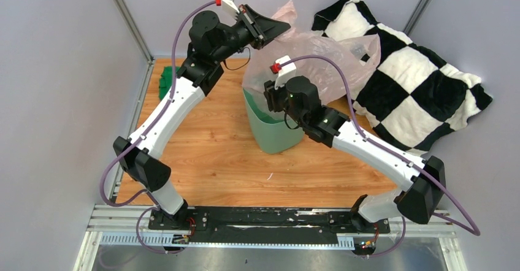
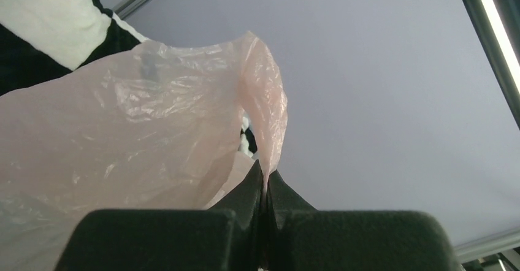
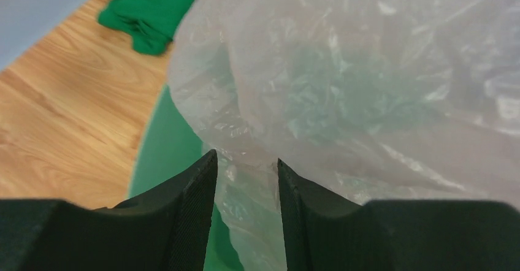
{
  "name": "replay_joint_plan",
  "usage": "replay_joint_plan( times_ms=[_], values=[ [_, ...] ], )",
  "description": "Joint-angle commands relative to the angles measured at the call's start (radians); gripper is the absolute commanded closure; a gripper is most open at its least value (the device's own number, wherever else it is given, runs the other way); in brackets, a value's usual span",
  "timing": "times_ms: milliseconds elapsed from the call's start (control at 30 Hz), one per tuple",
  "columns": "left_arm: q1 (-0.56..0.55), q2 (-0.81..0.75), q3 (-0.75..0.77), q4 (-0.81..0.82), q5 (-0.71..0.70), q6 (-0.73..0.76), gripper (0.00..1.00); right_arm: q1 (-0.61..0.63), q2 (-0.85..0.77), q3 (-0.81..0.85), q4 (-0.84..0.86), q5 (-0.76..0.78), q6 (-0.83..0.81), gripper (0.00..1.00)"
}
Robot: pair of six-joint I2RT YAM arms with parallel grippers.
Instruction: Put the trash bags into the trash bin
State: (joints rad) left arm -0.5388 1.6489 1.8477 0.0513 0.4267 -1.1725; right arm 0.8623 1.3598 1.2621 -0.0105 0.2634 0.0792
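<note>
- The dark green folded cloth [image 1: 165, 81] is lying at the table's [image 1: 214, 154] far left corner, and I am reading no label on it.
- My left arm is reaching up from the near left edge, elbow bent out to the left, wrist raised high over the far edge and pointing right.
- My left gripper [image 2: 265, 182] is clenched on a twisted pinch of the trash bag [image 1: 319, 68], lifting that edge so the film is rising to a peak above the fingertips.
- The trash bag is looking thin, crinkly, translucent and pale pink. It is billowing over the trash bin [image 1: 273, 130], with its lower part hanging inside the rim and the rest spreading back to the right.
- I am not making out any lettering on the bag.
- The trash bin, mint green with tapering walls, is standing upright near the middle of the table.
- My right arm is stretching in from the near right corner, wrist tipping down at the bin's rim.
- My right gripper [image 3: 245, 167] is released, its jaws standing apart with bag film hanging between them.
- The black-and-white checkered cushion [image 1: 417, 93] is slumping over the far right corner.
</note>
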Motion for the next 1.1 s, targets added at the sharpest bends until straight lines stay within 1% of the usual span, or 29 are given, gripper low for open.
replay_joint_plan(
  times_ms=[0, 200, 300, 433, 500, 600, 700, 833, 967, 1067],
  values=[
    [0.003, 0.014, 0.011, 0.008, 0.023, -0.016, 1.0, -0.035, 0.019, -0.018, -0.155, 0.124, 0.02, 0.57],
    [0.009, -0.024, -0.07, 0.008, -0.012, 0.022, 1.0, -0.039, -0.012, -0.016, -0.261, 0.121, 0.016, 0.58],
    [0.02, -0.064, -0.139, 0.007, -0.029, 0.045, 1.0, -0.038, -0.046, 0.001, -0.29, 0.025, 0.003, 0.58],
    [0.043, -0.116, -0.218, 0.007, -0.038, 0.077, 1.0, -0.033, -0.082, 0.06, -0.331, -0.133, 0.002, 0.5],
    [0.06, -0.142, -0.251, 0.007, -0.039, 0.087, 1.0, -0.027, -0.097, 0.108, -0.354, -0.186, 0.009, 0.46],
    [0.09, -0.182, -0.295, 0.007, -0.032, 0.097, 1.0, -0.024, -0.114, 0.172, -0.405, -0.217, 0.032, 0.42],
    [0.114, -0.215, -0.33, 0.006, -0.011, 0.103, 1.0, -0.024, -0.137, 0.216, -0.471, -0.186, 0.056, 0.38],
    [0.122, -0.254, -0.367, -0.025, 0.008, 0.133, 1.0, -0.024, -0.2, 0.231, -0.559, -0.095, 0.091, 0.31],
    [0.123, -0.296, -0.349, -0.195, -0.038, 0.239, 1.0, -0.025, -0.277, 0.224, -0.651, 0.023, 0.126, 0.28],
    [0.125, -0.334, -0.32, -0.337, -0.108, 0.328, 1.0, -0.025, -0.35, 0.171, -0.688, 0.081, 0.151, 0.26]
  ],
)
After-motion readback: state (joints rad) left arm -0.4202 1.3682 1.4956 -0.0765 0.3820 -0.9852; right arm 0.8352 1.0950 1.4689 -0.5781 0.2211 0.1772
